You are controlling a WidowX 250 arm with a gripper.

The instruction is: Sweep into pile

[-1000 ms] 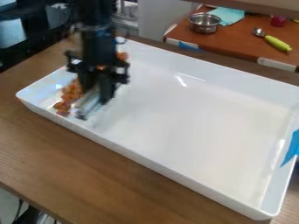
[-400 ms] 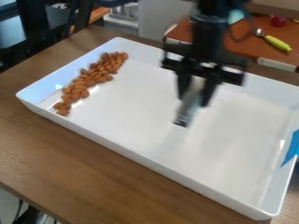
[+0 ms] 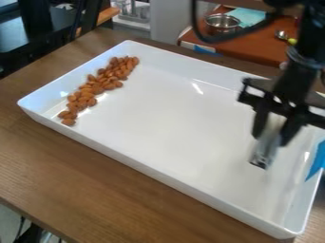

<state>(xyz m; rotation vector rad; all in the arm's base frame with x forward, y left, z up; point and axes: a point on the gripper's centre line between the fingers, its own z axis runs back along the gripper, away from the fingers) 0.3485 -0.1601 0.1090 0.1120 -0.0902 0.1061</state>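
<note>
metal bowl (image 3: pixel 222 24), teal cloth (image 3: pixel 249 17) on brown table (image 3: pixel 251 46), behind white tray (image 3: pixel 158 118)

White tray (image 3: pixel 158 109) on brown wooden bench (image 3: pixel 114 185). Almonds (image 3: pixel 95 89) in a loose band along tray's left end. Black gripper (image 3: pixel 272 135) over tray's right part, jaws closed on pale tool (image 3: pixel 266 151), tilted. Blue tape (image 3: pixel 317 159) at right end. Behind: metal pot (image 3: pixel 222 24), teal cloth (image 3: pixel 247 17).
</note>
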